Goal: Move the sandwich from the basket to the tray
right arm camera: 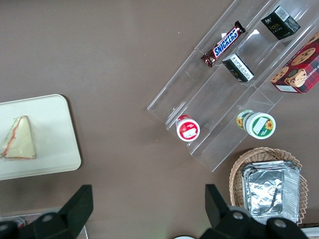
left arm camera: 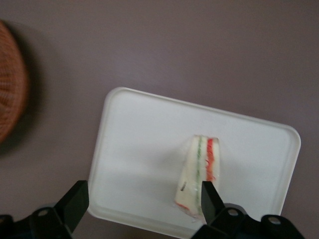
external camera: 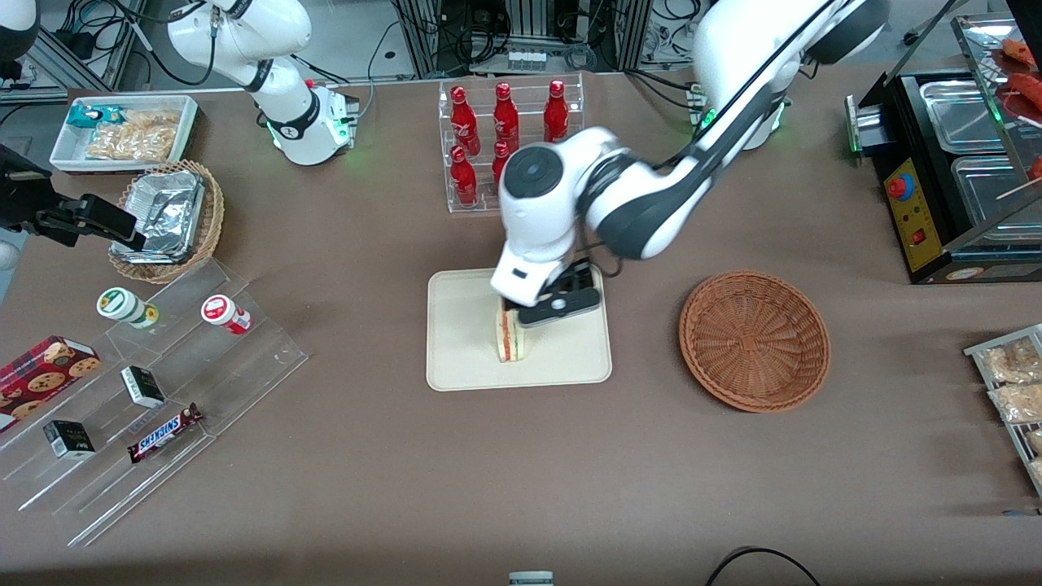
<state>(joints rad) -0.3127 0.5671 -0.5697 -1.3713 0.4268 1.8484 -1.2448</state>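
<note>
The sandwich (external camera: 511,338) lies on the tray (external camera: 472,358), its red and green filling stripes showing along one edge. In the front view it sits at about the tray's middle, nearer the front camera than the gripper. The right wrist view shows it as a flat triangle (right arm camera: 19,139) resting on the tray (right arm camera: 55,144).

The gripper (left arm camera: 144,199) hangs well above the tray, over the edge of the sandwich (left arm camera: 199,172) farthest from the front camera. Its fingers (left arm camera: 74,201) are spread wide with nothing between them; one finger is nearly over the sandwich, the other well apart from it over the tray (left arm camera: 139,149).

The basket (external camera: 755,339) sits on the brown table (external camera: 521,472) at about 3 o'clock from the tray in the front view, toward the working arm's end, apart from the tray, with nothing in it. Its rim (left arm camera: 10,107) shows in the left wrist view.

At about 12 o'clock from the tray stands a clear rack of red bottles (external camera: 505,138). At about 9 o'clock, toward the parked arm's end, is a clear stepped stand (external camera: 155,391) with a chocolate bar (external camera: 164,433) and small jars (external camera: 225,314).
</note>
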